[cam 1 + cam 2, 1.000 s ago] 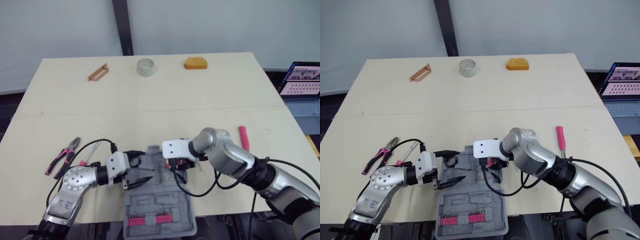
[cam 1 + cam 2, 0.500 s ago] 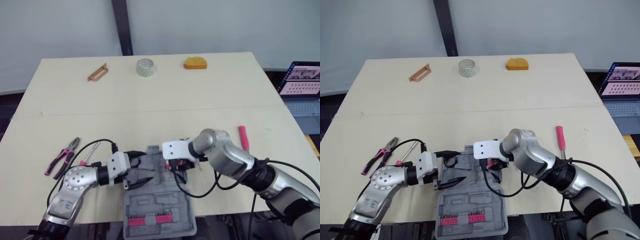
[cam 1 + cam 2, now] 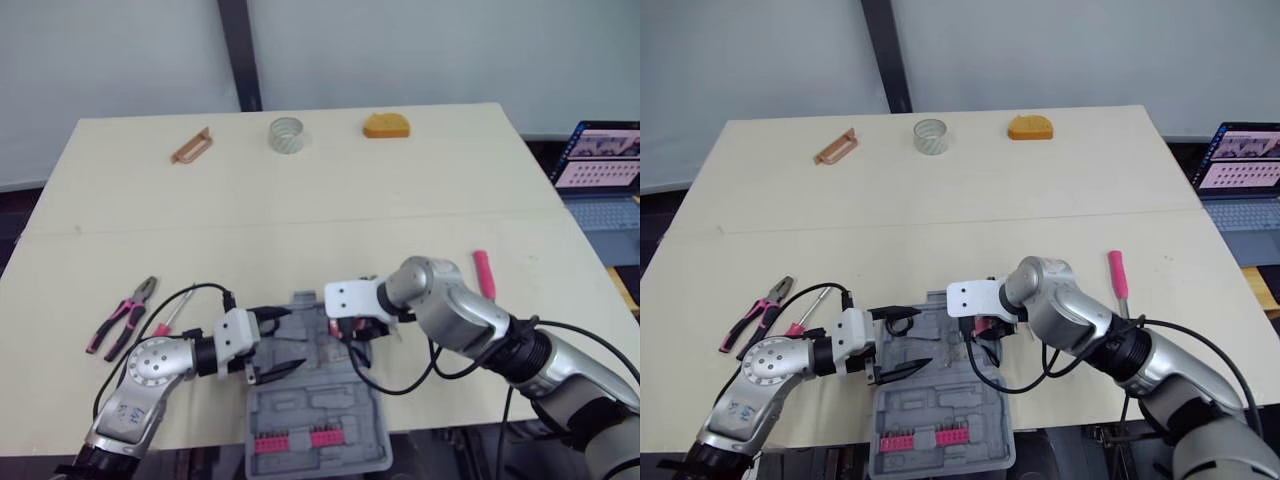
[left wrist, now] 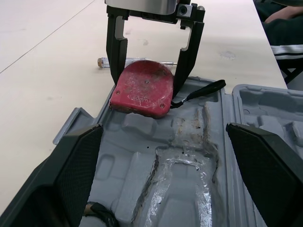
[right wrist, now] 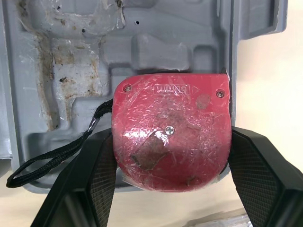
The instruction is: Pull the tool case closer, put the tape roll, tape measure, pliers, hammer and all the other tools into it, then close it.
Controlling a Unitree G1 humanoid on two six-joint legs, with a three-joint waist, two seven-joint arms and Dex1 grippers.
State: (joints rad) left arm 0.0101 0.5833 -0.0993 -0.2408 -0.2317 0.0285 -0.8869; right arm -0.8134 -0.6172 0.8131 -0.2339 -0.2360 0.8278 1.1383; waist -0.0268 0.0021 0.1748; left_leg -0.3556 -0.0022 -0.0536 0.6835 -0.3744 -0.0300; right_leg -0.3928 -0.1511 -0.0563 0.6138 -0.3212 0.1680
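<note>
Right wrist view tells most of it: my right gripper [image 4: 147, 80] is clamped on the tape measure [image 5: 171, 135], one black finger on each side. It hangs at the tray end of the open tool case [image 3: 310, 400], right at the rim. I can't tell if it's touching the plastic or just above it.

So I'd say we're mid-placement, on the tape measure step. The next move looks like spreading the fingers and letting it go where it is. The black strap [image 5: 52, 158] trails across the tray beside the gripper, and I'd want it tucked in so the lid doesn't pinch it.

The measure itself is a rounded red body, flat on one side, with a centre screw, two corner screws and raised lettering. It's wrapped in wrinkly clear film, with a scuffed patch near the middle.

My left gripper [image 3: 288, 338] is spread wide and holding nothing, facing the right one across the tray.

Lots not yet packed. The pliers [image 3: 125, 317] and screwdriver [image 3: 175, 310] lie just beyond the left gripper's outer side. The tape roll [image 3: 285, 135] is well away, past both grippers.
</note>
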